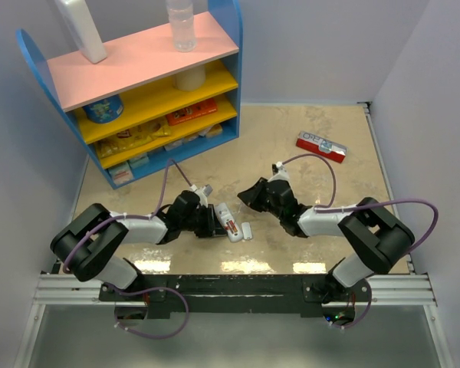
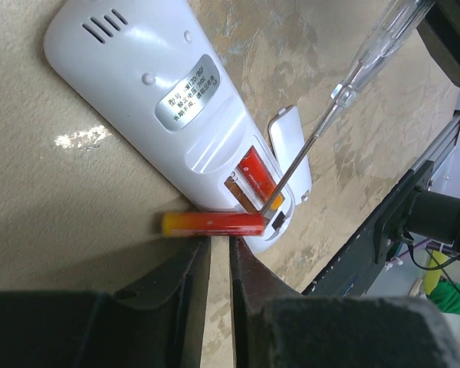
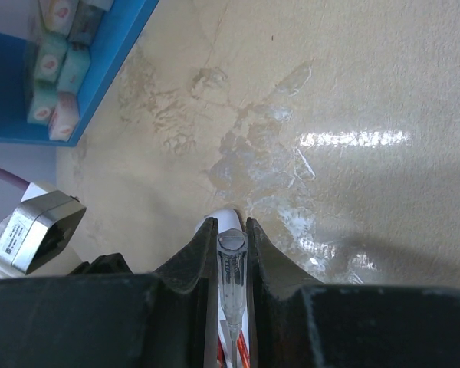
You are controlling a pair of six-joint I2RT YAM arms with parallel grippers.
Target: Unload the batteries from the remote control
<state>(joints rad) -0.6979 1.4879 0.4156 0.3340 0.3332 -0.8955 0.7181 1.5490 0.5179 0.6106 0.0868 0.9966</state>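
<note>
Remote control [image 2: 146, 92] is lying face down on the table [image 2: 54, 192], near its front edge between the two arms, its battery bay standing open. One seated battery [image 2: 257, 175] is sitting in the bay; the loose battery [image 2: 213, 224] is lying on the table against the remote's end. The left gripper [image 2: 219, 247] is sitting just behind the loose battery, fingers narrowly apart with nothing between them. The right gripper [image 3: 230, 230] is clamping a clear-handled screwdriver [image 2: 360, 65], its tip resting in the bay beside the seated battery. The white cover [image 2: 290, 142] is lying just beside the remote
</note>
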